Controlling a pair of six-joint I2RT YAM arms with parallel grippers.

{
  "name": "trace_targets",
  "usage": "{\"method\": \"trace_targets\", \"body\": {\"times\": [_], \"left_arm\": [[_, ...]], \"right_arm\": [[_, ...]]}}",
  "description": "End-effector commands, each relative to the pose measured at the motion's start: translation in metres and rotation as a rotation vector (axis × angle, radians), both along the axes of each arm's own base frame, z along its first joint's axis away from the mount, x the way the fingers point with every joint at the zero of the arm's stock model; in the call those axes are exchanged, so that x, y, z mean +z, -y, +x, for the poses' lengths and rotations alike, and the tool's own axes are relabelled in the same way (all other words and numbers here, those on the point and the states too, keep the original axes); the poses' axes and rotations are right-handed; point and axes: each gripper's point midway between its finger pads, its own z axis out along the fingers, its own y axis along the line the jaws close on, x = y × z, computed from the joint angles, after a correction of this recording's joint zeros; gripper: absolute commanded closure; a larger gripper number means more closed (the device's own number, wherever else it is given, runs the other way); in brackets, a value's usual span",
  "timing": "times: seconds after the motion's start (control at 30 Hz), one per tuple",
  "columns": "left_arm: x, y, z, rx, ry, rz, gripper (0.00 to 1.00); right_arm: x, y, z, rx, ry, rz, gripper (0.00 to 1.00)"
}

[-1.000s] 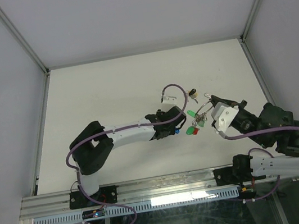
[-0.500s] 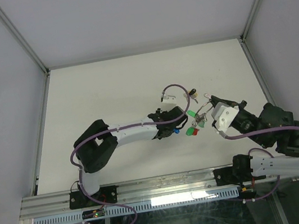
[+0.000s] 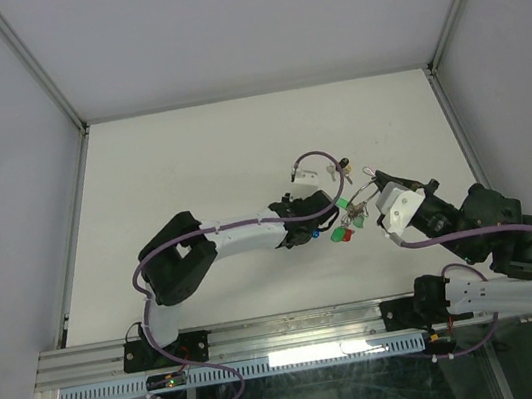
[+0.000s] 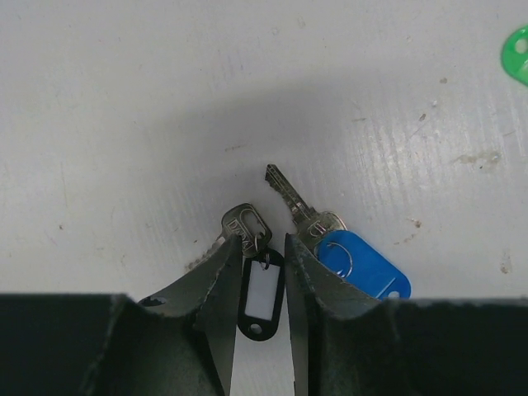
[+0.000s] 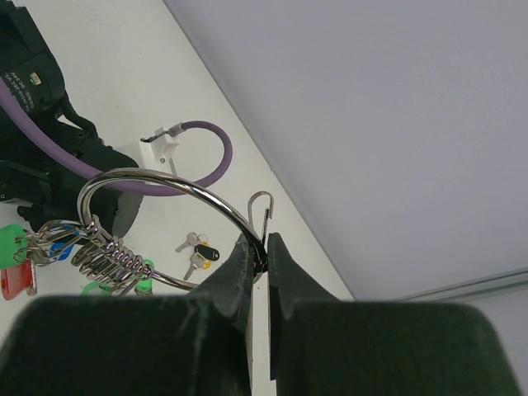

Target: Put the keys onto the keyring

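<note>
Blue key [image 4: 326, 233] points diagonally away from the left gripper [image 4: 261, 243], which straddles a black-tagged key [image 4: 261, 297], grip unclear. Right gripper [image 5: 257, 245] clamps the keyring [image 5: 132, 172].

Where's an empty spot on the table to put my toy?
The far end of the table is bare. So is the left side, between the left arm and the table edge. It's crowded middle-right, around the keyring, loose keys, left gripper and right gripper.

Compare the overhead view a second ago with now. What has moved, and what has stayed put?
The left arm's elbow swung right, toward the table's middle, and the purple cable loop at its wrist shifted toward the small black-and-yellow key bunch. The right gripper stays shut on the thin silver wire keyring, unmoved.
</note>
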Motion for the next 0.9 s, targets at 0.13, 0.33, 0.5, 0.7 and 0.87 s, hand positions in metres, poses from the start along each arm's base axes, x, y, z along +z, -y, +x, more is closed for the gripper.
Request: {"method": "trace_targets", "body": {"times": [0.13,0.33,0.5,0.7,0.87], "left_arm": [[0.003,0.012,0.004,-0.015,0.031,-0.007,0.78],[-0.004,0.007,0.0,-0.018,0.021,0.013,0.92],[-0.007,0.003,-0.003,-0.018,0.02,0.024,1.0],[0.017,0.002,0.001,-0.085,0.068,0.037,1.0],[0.075,0.003,0.003,-0.232,0.219,-0.068,1.0]], "right_arm": [[0.018,0.001,-0.002,0.006,0.011,0.102,1.0],[0.019,0.0,-0.002,0.01,0.012,0.1,1.0],[0.018,0.0,-0.002,0.008,0.013,0.093,1.0],[0.014,-0.001,-0.001,0.002,0.005,0.065,1.0],[0.013,-0.003,-0.001,0.008,0.006,0.055,1.0]]}}
